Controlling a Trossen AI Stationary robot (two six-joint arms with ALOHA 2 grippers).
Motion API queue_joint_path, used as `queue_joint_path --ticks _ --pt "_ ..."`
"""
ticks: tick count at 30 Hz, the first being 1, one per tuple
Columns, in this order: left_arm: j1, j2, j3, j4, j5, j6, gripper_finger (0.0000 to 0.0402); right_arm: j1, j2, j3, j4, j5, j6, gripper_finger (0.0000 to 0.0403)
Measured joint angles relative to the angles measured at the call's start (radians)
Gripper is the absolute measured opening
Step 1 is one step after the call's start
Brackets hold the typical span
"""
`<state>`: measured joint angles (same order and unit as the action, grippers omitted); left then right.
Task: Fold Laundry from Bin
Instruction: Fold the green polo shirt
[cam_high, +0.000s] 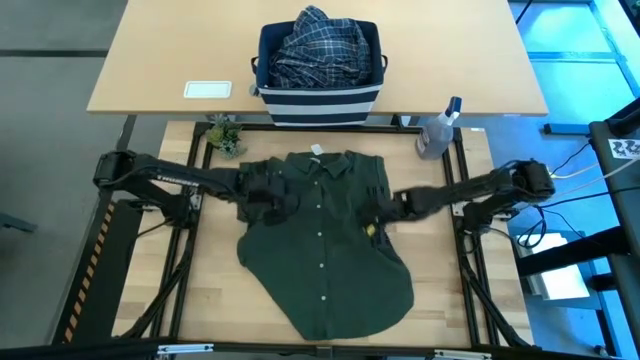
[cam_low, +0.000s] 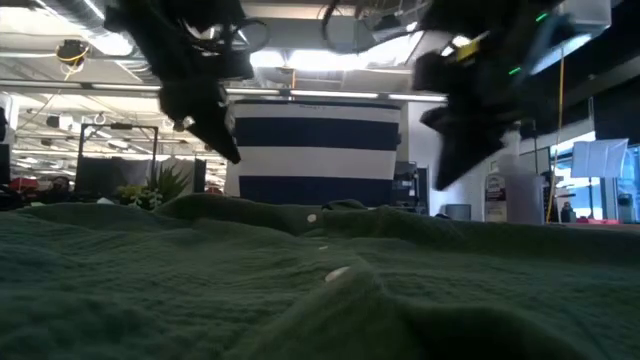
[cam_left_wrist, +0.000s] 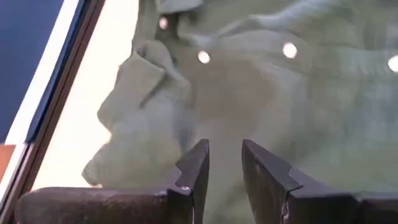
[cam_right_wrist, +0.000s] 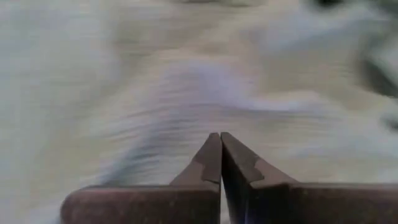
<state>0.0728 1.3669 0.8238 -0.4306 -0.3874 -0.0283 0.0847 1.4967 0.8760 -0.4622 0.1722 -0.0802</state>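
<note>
From above: a dark olive-green button shirt (cam_high: 325, 240) spread flat on the light wooden surface (cam_high: 210, 290), collar toward the boxy navy-blue fabric bin with white stripes (cam_high: 320, 95). Inside that bin, a crumpled blue-and-white plaid shirt (cam_high: 318, 45). Bin standing beyond the collar of the green shirt, on a second, paler surface (cam_high: 160, 60). Left gripper (cam_high: 272, 196) low over the left shoulder part of the green shirt; right gripper (cam_high: 378, 212) over the right side of the same shirt, a little farther from the collar. A clear spray bottle (cam_high: 438, 132) near the right shoulder of the shirt, a small green plant (cam_high: 226, 135) near the left shoulder, a white flat card (cam_high: 208, 89) well apart from the shirt, beside the bin.

At surface height: green shirt (cam_low: 300, 290) filling the lower part, with small pale buttons. Striped bin (cam_low: 318, 150) behind it. Both grippers as dark shapes hanging above the cloth, the left gripper (cam_low: 225, 140) and the right gripper (cam_low: 450, 170); jaws not readable here.

From the left wrist: left gripper (cam_left_wrist: 225, 158) with jaws a little spread, a narrow gap between them, nothing seen pinched; green shirt (cam_left_wrist: 298, 106) and its folded collar just ahead.

From the right wrist: right gripper (cam_right_wrist: 220, 146) with jaws pressed together, tips touching, no cloth between them; blurred cloth (cam_right_wrist: 186, 81) under and ahead.
</note>
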Motion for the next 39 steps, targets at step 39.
queue_joint_path --ticks 39 --pt "0.563 0.248 0.000 0.475 0.227 0.249 0.0090 -0.722 0.141 -0.069 0.204 0.130 0.001 0.0001"
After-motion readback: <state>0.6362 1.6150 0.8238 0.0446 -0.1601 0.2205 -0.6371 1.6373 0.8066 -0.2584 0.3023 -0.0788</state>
